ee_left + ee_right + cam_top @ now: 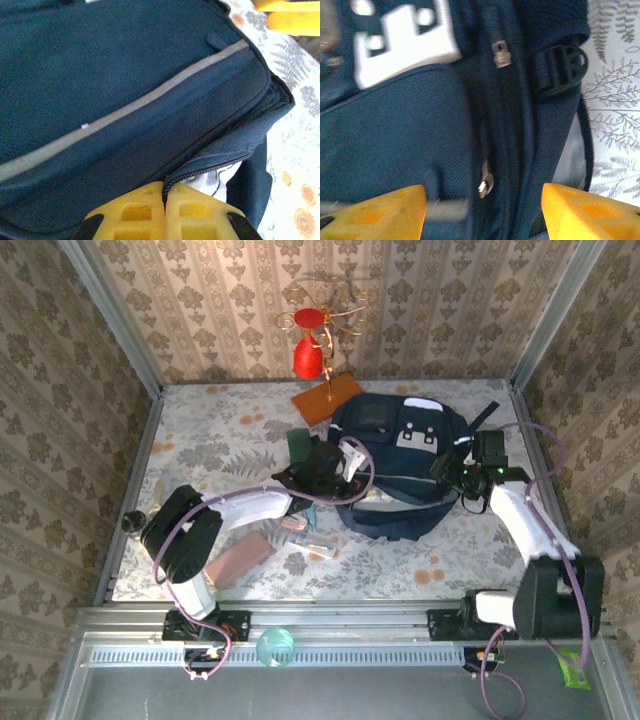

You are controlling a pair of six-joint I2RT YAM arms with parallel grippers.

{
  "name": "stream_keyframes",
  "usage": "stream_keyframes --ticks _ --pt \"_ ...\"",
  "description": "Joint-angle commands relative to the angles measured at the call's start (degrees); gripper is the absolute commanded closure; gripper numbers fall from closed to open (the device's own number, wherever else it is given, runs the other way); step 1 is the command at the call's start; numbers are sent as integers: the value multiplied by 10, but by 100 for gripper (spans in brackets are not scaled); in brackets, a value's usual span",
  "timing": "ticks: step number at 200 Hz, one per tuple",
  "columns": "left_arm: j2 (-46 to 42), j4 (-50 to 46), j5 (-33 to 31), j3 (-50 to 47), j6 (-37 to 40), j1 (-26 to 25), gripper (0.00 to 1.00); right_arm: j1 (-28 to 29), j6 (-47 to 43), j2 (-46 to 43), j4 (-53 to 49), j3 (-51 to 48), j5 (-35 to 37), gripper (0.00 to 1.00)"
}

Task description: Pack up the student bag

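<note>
The student bag [400,465], a big navy backpack with white patches, lies at the middle right of the table. My left gripper [335,465] is at its left side. In the left wrist view this gripper [164,189] is shut on the bag's zip edge [200,170], and white lining [222,180] shows in the gap behind it. My right gripper [468,468] is over the bag's right side. In the right wrist view its yellow fingers [375,210] stand part open, with a metal zip pull [485,182] on the bag [395,140] between them, untouched.
A brown flat book [326,397] lies behind the bag, under a red hanging ornament [308,358]. A pinkish case [240,560] and small items [305,535] lie in front of the left arm. A black strap buckle [560,67] sits by the zip.
</note>
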Motion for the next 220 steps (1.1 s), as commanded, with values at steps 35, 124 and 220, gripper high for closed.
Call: stream_keyframes --ticks 35,124,220 --pt "2 67 -29 -7 -45 -74 100 -24 -39 145 26 84 54 41" --pt "131 95 6 153 -49 -141 79 -42 -95 306 -16 243 -19 49" --pt "-50 -29 -45 -33 -177 69 36 106 -149 165 -100 263 159 40"
